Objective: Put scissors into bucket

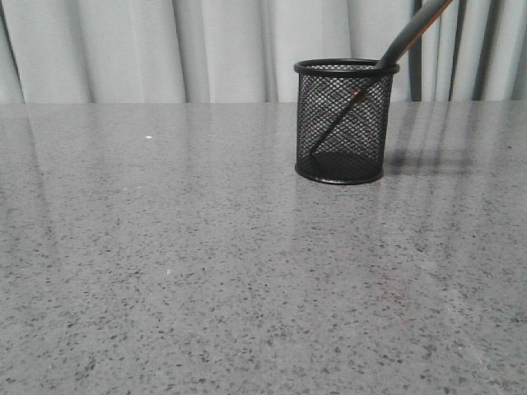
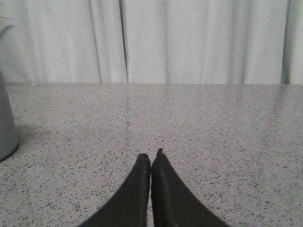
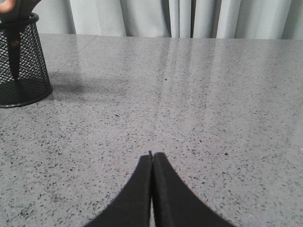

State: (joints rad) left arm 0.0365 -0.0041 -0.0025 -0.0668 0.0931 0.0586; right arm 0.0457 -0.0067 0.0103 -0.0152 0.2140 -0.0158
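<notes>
The black wire-mesh bucket (image 1: 344, 122) stands upright on the grey table at the back right. The scissors (image 1: 412, 33) stand inside it, blades down, leaning with the dark handle sticking out over the rim to the upper right. In the right wrist view the bucket (image 3: 21, 61) is far off to one side with the scissors' handle (image 3: 14, 7) above its rim. My right gripper (image 3: 151, 155) is shut and empty, low over bare table. My left gripper (image 2: 150, 154) is shut and empty over bare table. Neither gripper shows in the front view.
The grey speckled table (image 1: 206, 271) runs back to pale curtains (image 1: 165, 49). A grey rounded container (image 2: 5, 118) stands at the edge of the left wrist view.
</notes>
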